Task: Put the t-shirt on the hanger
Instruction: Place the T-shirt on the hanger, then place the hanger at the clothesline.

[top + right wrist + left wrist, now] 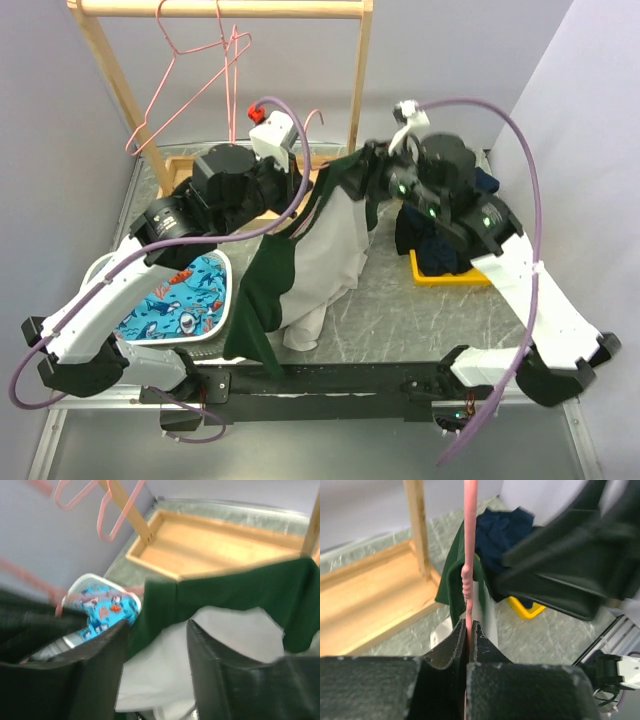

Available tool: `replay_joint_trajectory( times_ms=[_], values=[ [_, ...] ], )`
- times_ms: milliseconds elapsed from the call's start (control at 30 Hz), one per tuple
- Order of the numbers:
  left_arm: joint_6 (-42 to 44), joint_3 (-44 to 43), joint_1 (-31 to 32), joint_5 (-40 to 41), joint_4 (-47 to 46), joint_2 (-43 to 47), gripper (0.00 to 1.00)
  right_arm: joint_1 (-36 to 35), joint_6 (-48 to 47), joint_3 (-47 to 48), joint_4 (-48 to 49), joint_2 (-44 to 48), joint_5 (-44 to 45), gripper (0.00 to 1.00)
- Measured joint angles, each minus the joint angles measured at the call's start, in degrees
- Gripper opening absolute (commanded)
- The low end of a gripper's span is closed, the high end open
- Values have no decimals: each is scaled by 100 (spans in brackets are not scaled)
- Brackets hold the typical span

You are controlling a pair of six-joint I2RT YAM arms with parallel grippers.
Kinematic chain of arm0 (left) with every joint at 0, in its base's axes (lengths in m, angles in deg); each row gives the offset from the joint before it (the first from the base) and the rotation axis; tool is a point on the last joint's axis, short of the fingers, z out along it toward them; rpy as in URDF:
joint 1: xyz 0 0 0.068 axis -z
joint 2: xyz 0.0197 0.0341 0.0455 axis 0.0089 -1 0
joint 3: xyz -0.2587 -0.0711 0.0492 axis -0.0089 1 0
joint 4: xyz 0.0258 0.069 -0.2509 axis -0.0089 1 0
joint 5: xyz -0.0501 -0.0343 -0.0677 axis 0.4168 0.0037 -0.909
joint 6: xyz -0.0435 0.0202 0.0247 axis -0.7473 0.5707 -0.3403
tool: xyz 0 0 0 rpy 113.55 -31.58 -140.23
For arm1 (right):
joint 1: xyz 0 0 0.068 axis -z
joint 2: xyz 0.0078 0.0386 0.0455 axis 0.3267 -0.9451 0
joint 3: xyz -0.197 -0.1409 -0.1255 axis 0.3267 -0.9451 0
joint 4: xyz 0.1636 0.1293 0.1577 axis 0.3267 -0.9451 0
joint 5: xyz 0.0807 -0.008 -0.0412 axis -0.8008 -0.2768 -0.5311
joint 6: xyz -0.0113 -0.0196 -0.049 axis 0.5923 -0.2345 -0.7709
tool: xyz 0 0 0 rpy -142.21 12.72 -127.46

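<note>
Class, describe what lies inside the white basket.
A blue shark-print cloth fills the white basket; anything beneath it is covered, and the left arm hides part of the rim.

hanger (469,530) top cut off by frame, t-shirt (240,587) edges blurred

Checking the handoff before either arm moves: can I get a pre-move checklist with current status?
1. left gripper shut on the hanger: ok.
2. right gripper jaws apart, not clamping the t-shirt: ok.
3. Both t-shirt shoulders seated on the hanger: cannot tell, cloth hides the wire.
4. T-shirt hem off the table: cannot tell.
5. Bare stretch of rack rail beside the spare hangers: ok.
</note>
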Motion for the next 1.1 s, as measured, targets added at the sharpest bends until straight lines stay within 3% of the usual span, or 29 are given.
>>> replay_joint_trajectory(
  times_ms=[233,433,700,1100],
  values=[
    [-201,240,-186,363,83,63,1,94,127,-1145,481,841,101,73],
    [-197,-994,-686,695,481,-487,1,588,402,-1878,892,981,109,75],
    [63,-2922,-868,896,892,-1381,1,990,726,-2695,1335,787,-254,75],
    [544,-3182,-1534,446,-2,-2188,1,999,984,-3154,2194,623,-898,75]
  ],
)
